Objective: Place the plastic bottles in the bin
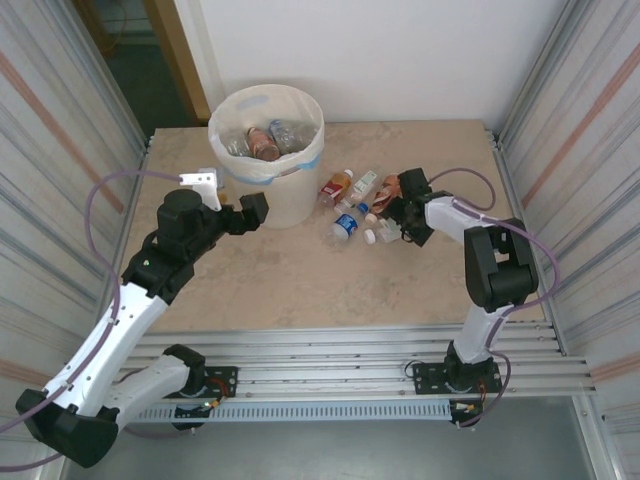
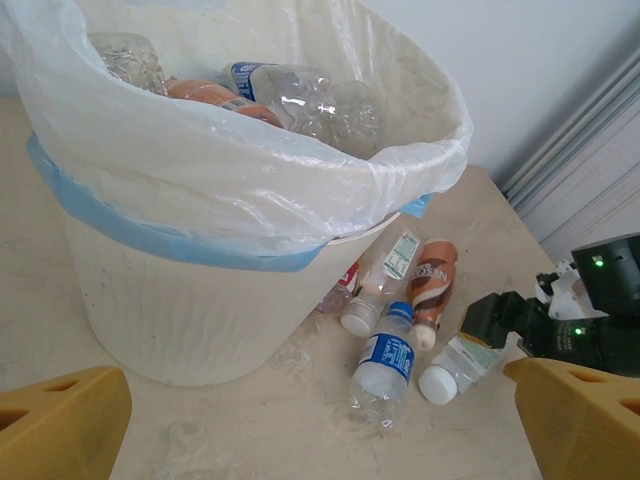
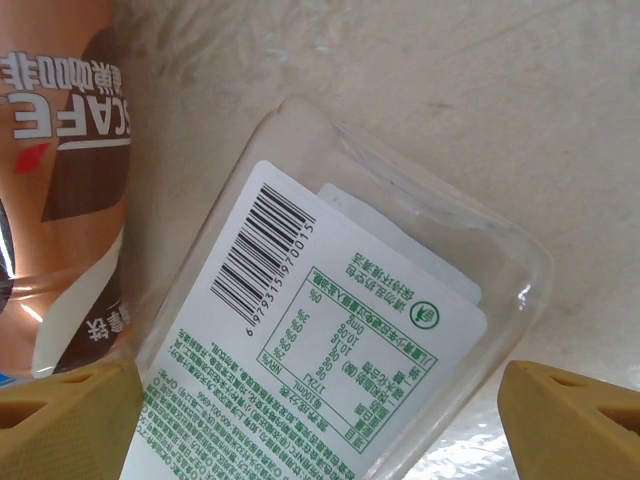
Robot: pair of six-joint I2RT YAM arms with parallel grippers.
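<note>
Bin point(image 1: 288, 200), cream-white, lined with a pale bag and banded in blue tape point(image 2: 150, 235), stands at the far edge of the beige stone-patterned surface point(image 1: 300, 290), left of centre. Ribbed metal side walls point(image 1: 60, 120) and a white back wall point(image 1: 420, 60) close it in.

From the near edge, the left arm point(image 1: 130, 310) bends at a low elbow and runs forward. The left claw point(image 1: 258, 208) is level with the bin's near side, wide and empty. The right arm point(image 1: 495, 270) folds upward, then reaches left and down. The right claw point(image 3: 320, 425) stands wide astride a clear bottle point(image 3: 350, 300) with a barcode label; whether the pads touch it I cannot tell.

Plastic bottles point(image 2: 300, 100): at least four show inside the bin. Five lie on the surface just right of it:
- that clear bottle
- a brown coffee bottle point(image 2: 433, 285) beside it
- a blue-labelled bottle point(image 2: 385, 365)
- a second clear bottle point(image 2: 388, 265)
- a red-labelled bottle point(image 1: 335, 187) just beside the bin's wall
</note>
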